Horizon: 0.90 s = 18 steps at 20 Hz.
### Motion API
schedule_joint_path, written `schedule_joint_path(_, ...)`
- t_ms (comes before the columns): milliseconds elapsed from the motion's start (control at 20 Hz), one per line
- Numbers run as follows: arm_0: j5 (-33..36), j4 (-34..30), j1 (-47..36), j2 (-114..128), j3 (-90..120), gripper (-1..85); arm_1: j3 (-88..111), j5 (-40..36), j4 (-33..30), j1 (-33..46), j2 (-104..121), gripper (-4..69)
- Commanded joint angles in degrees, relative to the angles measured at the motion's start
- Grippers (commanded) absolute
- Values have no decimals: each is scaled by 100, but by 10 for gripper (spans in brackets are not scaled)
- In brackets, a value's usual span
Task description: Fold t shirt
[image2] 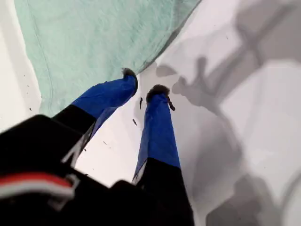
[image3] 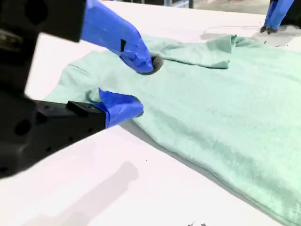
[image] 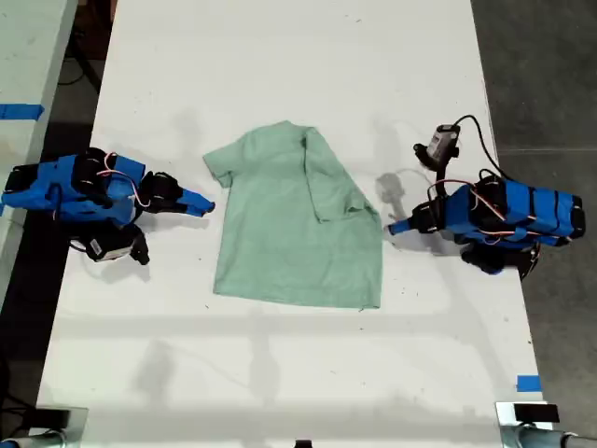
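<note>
The t-shirt (image: pixel 289 233) lies mid-table (image: pixel 280 56), one sleeve folded in; first gripper (image2: pixel 143 84) and second gripper (image3: pixel 143 84) flank it, jaws apart and empty, apparently placed to grasp its edges.

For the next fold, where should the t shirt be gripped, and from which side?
Probably the unfolded sleeve at the exterior view's left, coming in low from that side. The t shirt lies flat on the table, and that sleeve's free edge faces my second gripper, whose open pincer is right at it. The other sleeve is folded over.

Bright, even light; soft shadows.
</note>
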Motion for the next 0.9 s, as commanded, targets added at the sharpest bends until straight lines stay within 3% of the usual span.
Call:
schedule_joint_path(0,44,-79,-26,44,255,113,299,-35,-26,-70,62,75)
schedule_joint_path(200,0,-79,-35,44,255,113,299,-44,-35,-53,62,74)
schedule_joint_path(300,9,-79,-255,44,255,182,299,-70,-35,-53,62,74)
schedule_joint_path(650,-141,-79,-624,44,255,184,316,-281,-70,-53,62,62)
schedule_joint_path(700,62,-97,-650,70,255,125,316,-246,-70,-62,62,59)
schedule_joint_path(750,281,-88,-721,70,255,-2,316,-229,-70,-62,62,58)
schedule_joint_path(850,448,-88,-976,70,255,-2,316,-193,-70,-62,62,56)
